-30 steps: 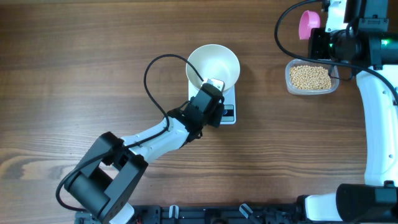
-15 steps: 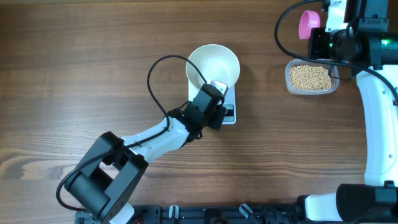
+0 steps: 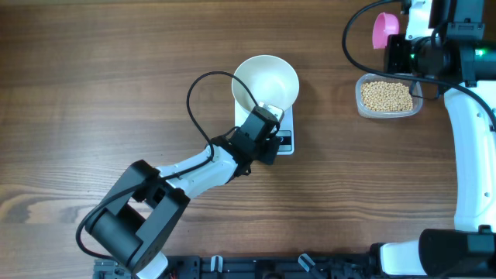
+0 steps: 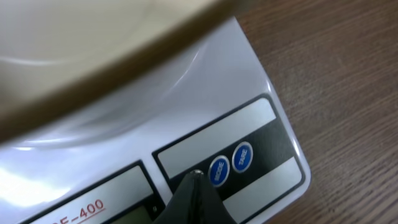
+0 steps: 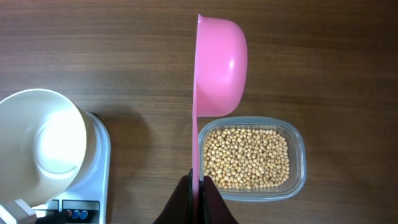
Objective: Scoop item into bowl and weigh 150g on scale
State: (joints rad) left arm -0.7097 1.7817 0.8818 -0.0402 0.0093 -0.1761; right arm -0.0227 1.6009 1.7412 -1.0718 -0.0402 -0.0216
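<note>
1. My left fingers [image 4: 198, 198], closed, have shifted slightly at the flat white scale's [image 4: 239, 68] blue buttons [image 4: 242, 157].
2. Right fingers [image 5: 181, 205] unchanged, gripping pink plastic scoop [image 5: 221, 68] near small tan beans [image 5: 247, 157]; round white bowl [image 3: 267, 81] tops scale.

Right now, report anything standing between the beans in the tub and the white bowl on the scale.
Nothing visible does. Only table lies between the beans and the bowl. The left claw is shut at the scale's front buttons, off that path; the right claw grips the pink scoop.
</note>
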